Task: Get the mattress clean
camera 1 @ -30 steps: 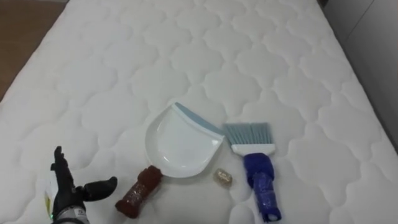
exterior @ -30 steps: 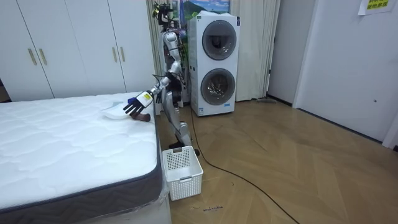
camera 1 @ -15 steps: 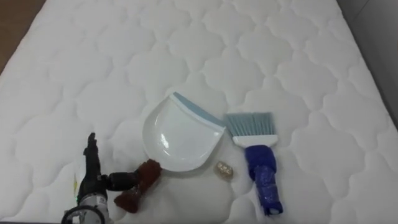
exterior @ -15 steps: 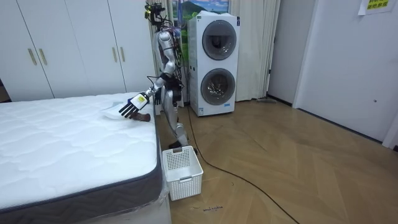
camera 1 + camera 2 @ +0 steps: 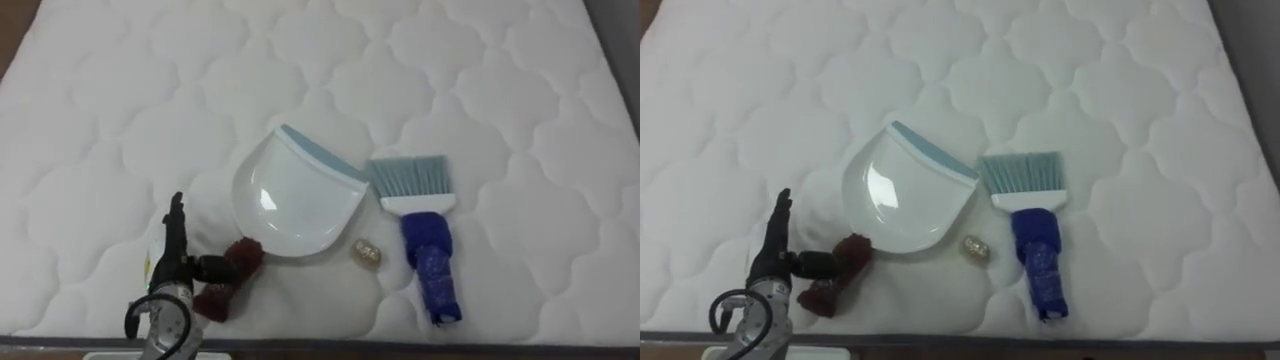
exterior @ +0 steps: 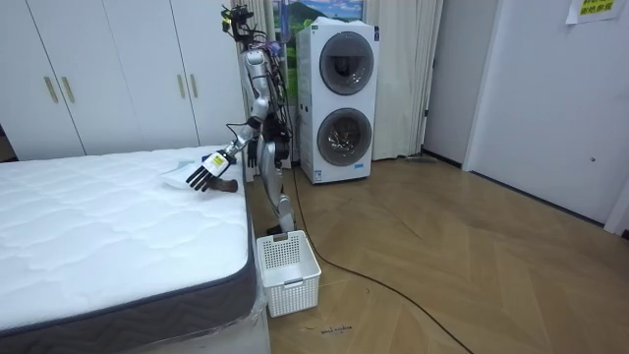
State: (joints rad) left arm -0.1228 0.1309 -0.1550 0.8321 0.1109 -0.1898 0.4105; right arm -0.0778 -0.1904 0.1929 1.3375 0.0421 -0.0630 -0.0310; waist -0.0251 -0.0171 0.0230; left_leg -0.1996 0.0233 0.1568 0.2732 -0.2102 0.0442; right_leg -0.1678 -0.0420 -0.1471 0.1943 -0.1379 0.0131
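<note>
A white dustpan (image 5: 295, 205) with a blue-grey lip lies on the white quilted mattress (image 5: 120, 110), its reddish-brown handle (image 5: 228, 282) pointing to the near edge. Right of it lies a brush (image 5: 430, 265) with a blue wrapped handle and pale blue bristles. A small golden crumpled scrap (image 5: 367, 252) sits between pan and brush. My left hand (image 5: 175, 250) stands edge-on just left of the pan's handle, open, its fingers straight and its thumb reaching toward the handle. In the room view, that hand (image 6: 205, 173) hovers over the bed's corner.
I stand at the bed's side by its corner. A white basket (image 6: 288, 270) sits on the wooden floor at the bed's foot. Stacked washing machines (image 6: 339, 98) stand behind me. The mattress's near edge (image 5: 400, 338) runs just below the brush.
My left hand has moved right, from well clear of the dustpan's handle to right beside it, thumb toward it. The eye view has shifted, so the near bed edge now shows.
</note>
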